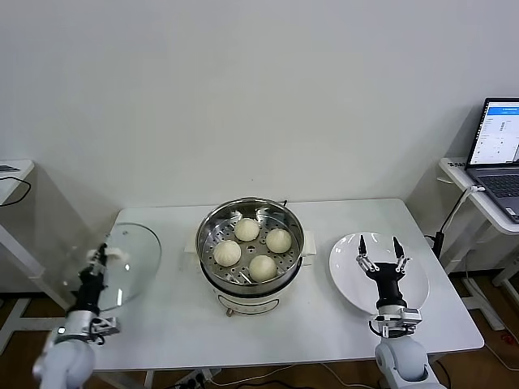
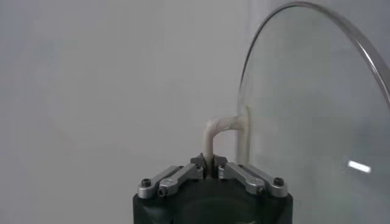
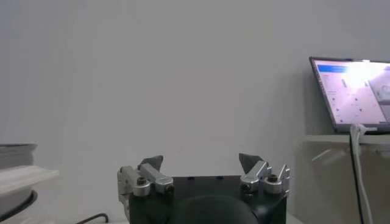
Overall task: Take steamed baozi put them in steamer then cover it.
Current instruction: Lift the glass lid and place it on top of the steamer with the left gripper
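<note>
Several steamed baozi (image 1: 247, 229) sit on the perforated tray inside the steamer (image 1: 212, 217), a steel pot on a cream base at the table's middle. My left gripper (image 1: 101, 258) is shut on the cream handle (image 2: 214, 135) of the glass cover (image 1: 130, 251) and holds it upright and lifted over the table's left edge, apart from the steamer. The cover's rim and pane (image 2: 317, 109) fill the right part of the left wrist view. My right gripper (image 1: 381, 250) is open and empty above the white plate (image 1: 349, 275); its open jaws show in the right wrist view (image 3: 201, 163).
The white plate lies empty on the table's right. A laptop (image 1: 496, 154) stands on a side table at the far right and shows in the right wrist view (image 3: 356, 91). The steamer's edge (image 3: 15, 155) shows in that view. A cable hangs by the table's right edge.
</note>
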